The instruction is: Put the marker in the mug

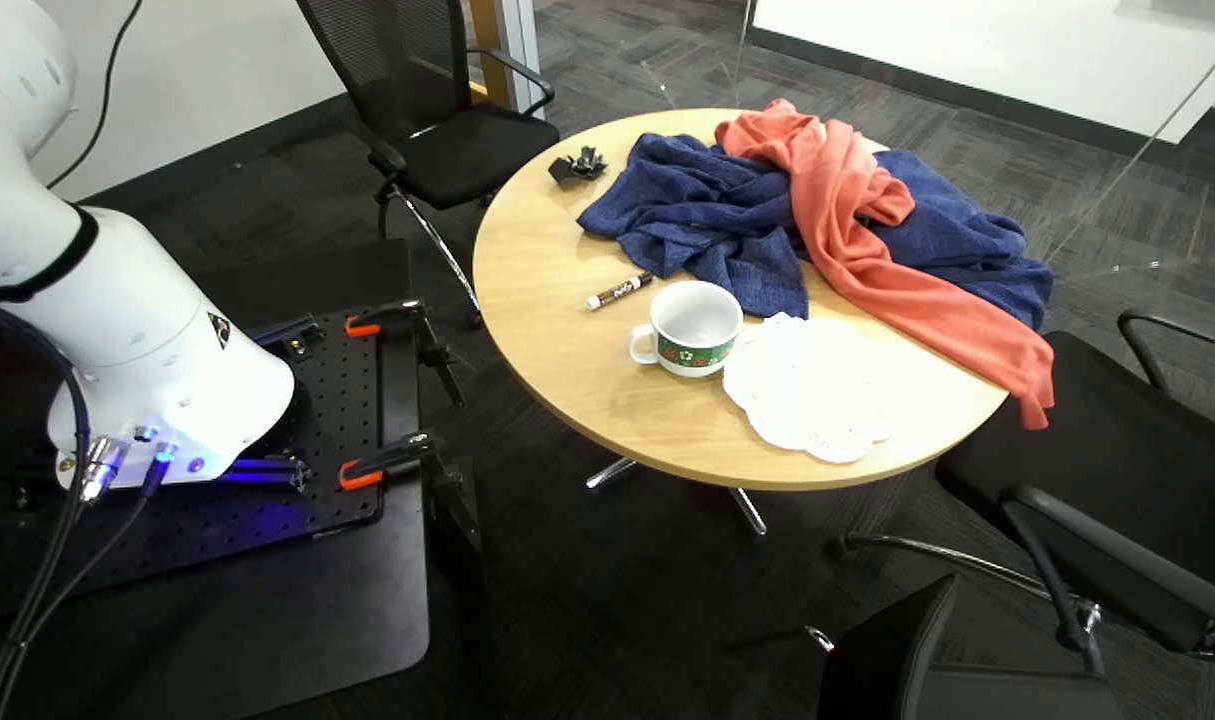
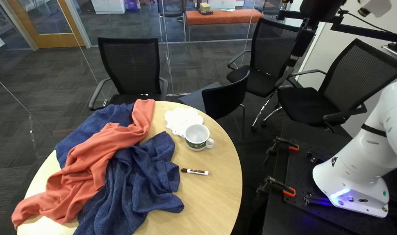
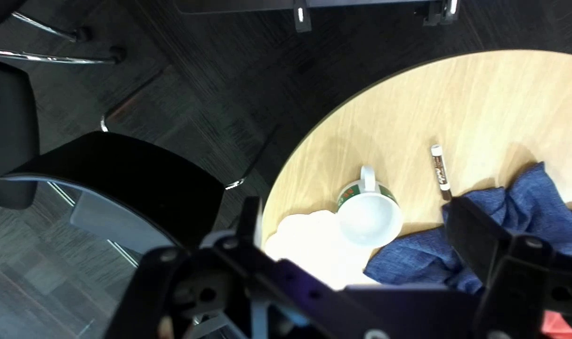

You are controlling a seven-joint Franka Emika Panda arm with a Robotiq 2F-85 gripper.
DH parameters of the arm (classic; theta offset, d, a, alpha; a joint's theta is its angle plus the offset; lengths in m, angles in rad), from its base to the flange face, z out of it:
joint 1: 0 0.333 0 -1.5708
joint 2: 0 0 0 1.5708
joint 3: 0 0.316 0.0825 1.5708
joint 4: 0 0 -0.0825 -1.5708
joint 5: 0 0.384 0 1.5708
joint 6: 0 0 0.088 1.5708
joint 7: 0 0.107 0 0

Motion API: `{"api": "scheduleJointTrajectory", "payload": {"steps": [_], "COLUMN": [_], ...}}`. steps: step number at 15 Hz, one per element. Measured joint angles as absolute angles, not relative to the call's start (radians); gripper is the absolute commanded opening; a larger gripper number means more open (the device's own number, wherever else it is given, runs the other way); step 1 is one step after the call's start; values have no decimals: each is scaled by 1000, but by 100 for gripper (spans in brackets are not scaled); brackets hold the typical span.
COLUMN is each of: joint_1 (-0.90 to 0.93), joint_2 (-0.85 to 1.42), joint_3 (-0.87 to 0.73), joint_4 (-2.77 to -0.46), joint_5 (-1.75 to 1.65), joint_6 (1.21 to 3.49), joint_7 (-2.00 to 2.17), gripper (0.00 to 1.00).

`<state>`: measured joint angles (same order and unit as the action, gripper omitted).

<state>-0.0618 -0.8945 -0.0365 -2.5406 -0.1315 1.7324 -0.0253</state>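
The marker (image 1: 620,291) lies on the round table, its brown cap end near the blue cloth and its white end on bare wood. It also shows in an exterior view (image 2: 194,171) and in the wrist view (image 3: 439,172). The mug (image 1: 695,328), white with a green patterned band, stands upright beside the marker, handle out toward the table's edge. It shows too in an exterior view (image 2: 197,137) and in the wrist view (image 3: 369,219), where its inside looks empty. My gripper (image 3: 355,202) is open and empty, its fingers wide apart, high above the table.
A white doily (image 1: 812,390) lies against the mug. A blue cloth (image 1: 707,205) and an orange cloth (image 1: 852,220) lie heaped on the table (image 1: 537,290). A dark crumpled lump (image 1: 578,167) sits near its edge. Chairs stand around, including a black chair (image 2: 226,98).
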Motion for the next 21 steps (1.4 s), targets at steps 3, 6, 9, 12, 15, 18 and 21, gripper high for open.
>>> {"api": "scheduleJointTrajectory", "payload": {"steps": [3, 6, 9, 12, 15, 18, 21], "joint_1": [-1, 54, 98, 133, 154, 163, 164], "joint_2": [-861, -811, -734, -636, -532, -459, -449], "joint_3": [5, 56, 97, 125, 143, 152, 152], "joint_4": [-2600, -2673, -2731, -2759, -2763, -2758, -2754], "joint_5": [-77, -34, 4, 23, 25, 25, 25], "joint_6": [1851, 2004, 2158, 2291, 2401, 2442, 2444], "joint_7": [-12, -9, -4, 6, 7, 7, 7], "gripper": [100, 100, 100, 100, 100, 100, 100]}}
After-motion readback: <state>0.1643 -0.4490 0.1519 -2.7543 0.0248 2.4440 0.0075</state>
